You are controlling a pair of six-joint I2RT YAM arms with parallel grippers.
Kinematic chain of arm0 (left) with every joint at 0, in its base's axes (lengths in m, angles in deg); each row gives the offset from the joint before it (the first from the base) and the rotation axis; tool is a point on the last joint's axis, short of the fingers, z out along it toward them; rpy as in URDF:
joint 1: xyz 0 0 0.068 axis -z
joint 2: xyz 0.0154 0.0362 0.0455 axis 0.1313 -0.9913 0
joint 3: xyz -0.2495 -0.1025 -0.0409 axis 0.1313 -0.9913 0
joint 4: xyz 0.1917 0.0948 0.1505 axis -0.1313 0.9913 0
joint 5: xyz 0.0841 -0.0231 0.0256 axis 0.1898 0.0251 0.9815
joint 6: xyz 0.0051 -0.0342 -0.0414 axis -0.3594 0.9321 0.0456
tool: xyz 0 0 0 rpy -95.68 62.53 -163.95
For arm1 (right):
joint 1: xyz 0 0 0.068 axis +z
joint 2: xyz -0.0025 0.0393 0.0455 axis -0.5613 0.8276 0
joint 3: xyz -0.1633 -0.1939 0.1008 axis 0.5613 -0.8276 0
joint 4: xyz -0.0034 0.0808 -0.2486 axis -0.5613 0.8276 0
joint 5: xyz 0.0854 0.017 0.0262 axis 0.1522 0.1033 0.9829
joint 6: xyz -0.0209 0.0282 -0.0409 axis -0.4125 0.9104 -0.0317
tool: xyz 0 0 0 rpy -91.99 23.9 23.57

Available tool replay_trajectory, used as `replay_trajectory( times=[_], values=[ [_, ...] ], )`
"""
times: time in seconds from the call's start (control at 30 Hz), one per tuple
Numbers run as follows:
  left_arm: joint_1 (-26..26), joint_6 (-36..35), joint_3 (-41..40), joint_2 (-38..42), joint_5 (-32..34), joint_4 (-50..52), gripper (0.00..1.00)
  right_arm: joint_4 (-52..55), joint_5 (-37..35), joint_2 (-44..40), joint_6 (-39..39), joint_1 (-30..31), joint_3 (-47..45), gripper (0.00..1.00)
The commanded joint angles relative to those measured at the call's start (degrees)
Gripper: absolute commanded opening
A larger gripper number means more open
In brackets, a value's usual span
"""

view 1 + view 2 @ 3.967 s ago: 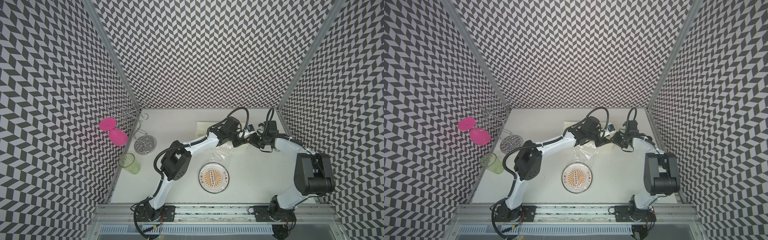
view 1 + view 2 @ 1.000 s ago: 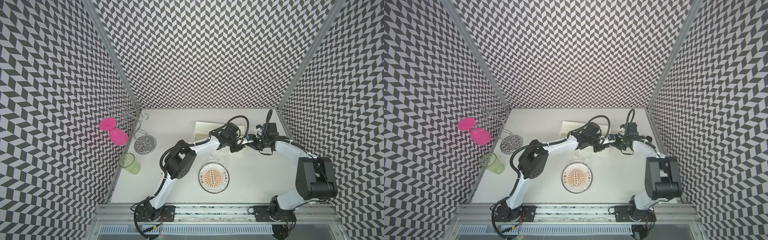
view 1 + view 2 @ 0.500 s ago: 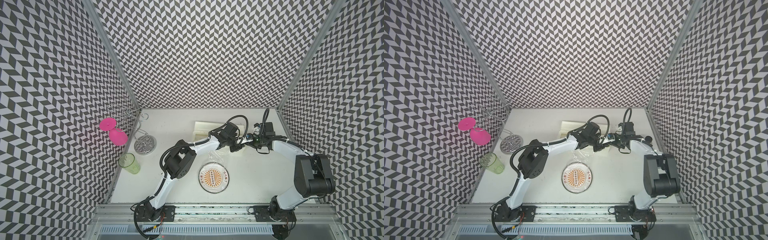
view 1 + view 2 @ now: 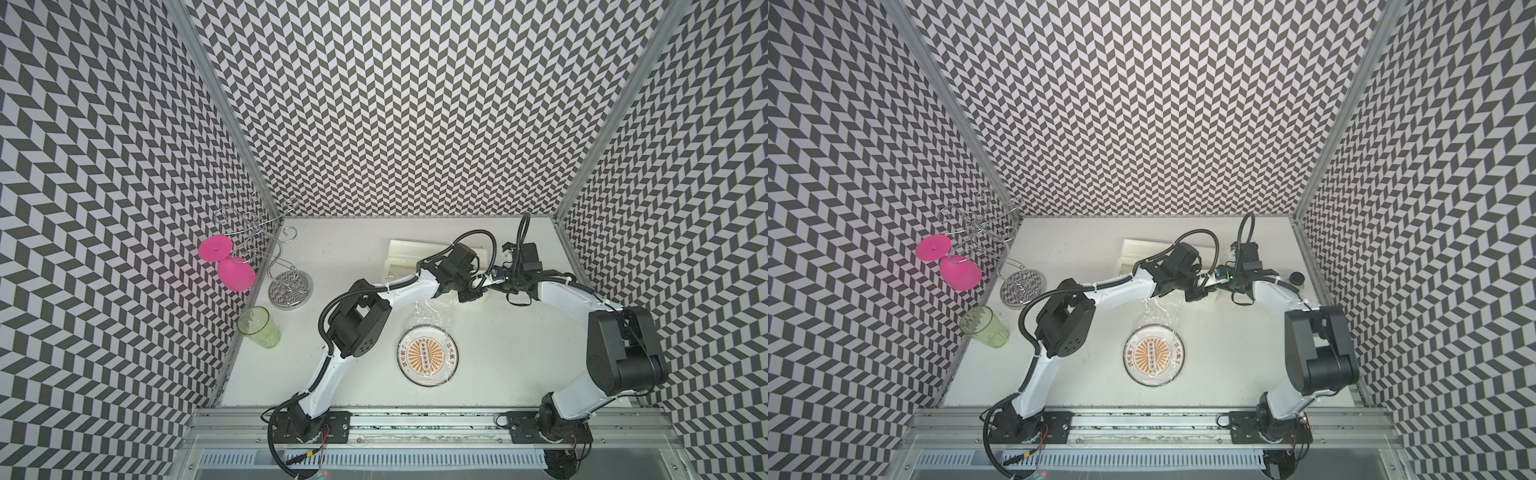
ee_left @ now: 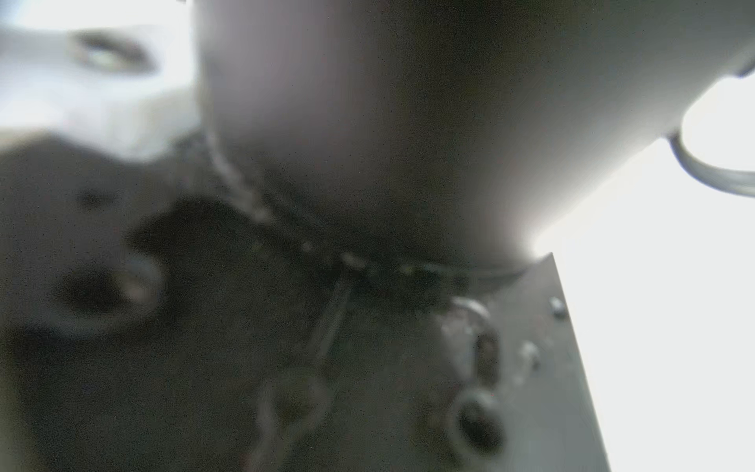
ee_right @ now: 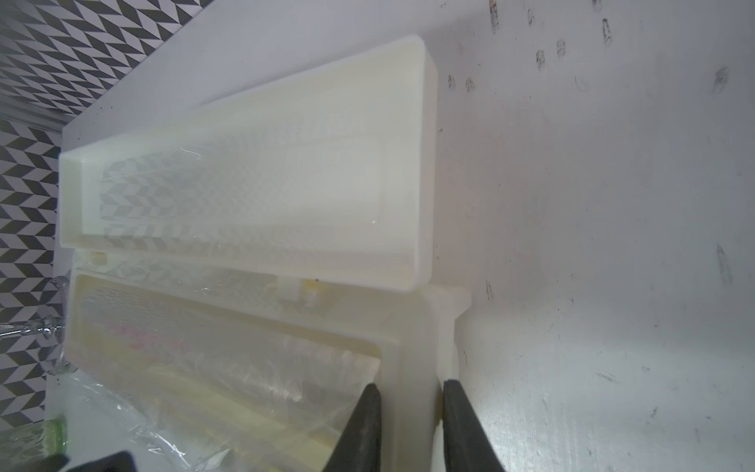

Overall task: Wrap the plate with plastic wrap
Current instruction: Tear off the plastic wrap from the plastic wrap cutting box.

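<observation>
The plate (image 4: 428,356) lies flat on the desk (image 4: 511,374) in front of the 2 arms, with the plastic wrap (image 4: 432,311) stretched as 1 crinkled sheet from over its face up toward the open box (image 6: 253,192) at the back. The right hand (image 6: 410,388) straddles the end wall of that box, its 2 fingers closed in against either side of the wall, probably to pin the box down so the roll cannot slide while film is drawn. The left hand (image 4: 469,294) sits just beside it over the box's front edge, closed nearly all the way; it seems to pinch the film's upper edge, though its own wrist view is too blurred to confirm this. The film runs on over the plate, with creases showing across its face down to the near right rim. The 2 hands crowd each other at the box, leaving little room to swing. Well off to the side stand a green cup (image 4: 258,327) and a wire rack (image 4: 289,286) with pink glasses (image 4: 232,272), clear of the work.
</observation>
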State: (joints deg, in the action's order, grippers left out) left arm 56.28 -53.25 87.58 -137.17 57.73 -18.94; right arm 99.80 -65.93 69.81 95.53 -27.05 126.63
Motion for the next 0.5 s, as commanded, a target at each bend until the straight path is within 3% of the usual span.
replay_trajectory(
  times=[0.0,0.37,0.43,0.47],
  values=[
    [-3.3,-3.3,-2.6,4.6,7.3,7.4,0.04,12.1,-15.7,4.7,-2.3,-1.3,-4.0,0.24],
    [-6.5,-3.8,-5.9,7.0,7.0,7.0,0.04,12.2,-16.0,4.2,-2.6,-1.1,-3.4,0.23],
    [-6.4,-3.2,-6.0,6.3,5.4,6.6,0.04,11.9,-12.9,3.6,-2.8,-1.1,-3.2,0.23],
    [-6.4,-2.3,-6.2,5.8,4.0,5.7,0.04,10.8,-8.1,2.9,-2.6,-1.1,-3.5,0.24]
  ],
)
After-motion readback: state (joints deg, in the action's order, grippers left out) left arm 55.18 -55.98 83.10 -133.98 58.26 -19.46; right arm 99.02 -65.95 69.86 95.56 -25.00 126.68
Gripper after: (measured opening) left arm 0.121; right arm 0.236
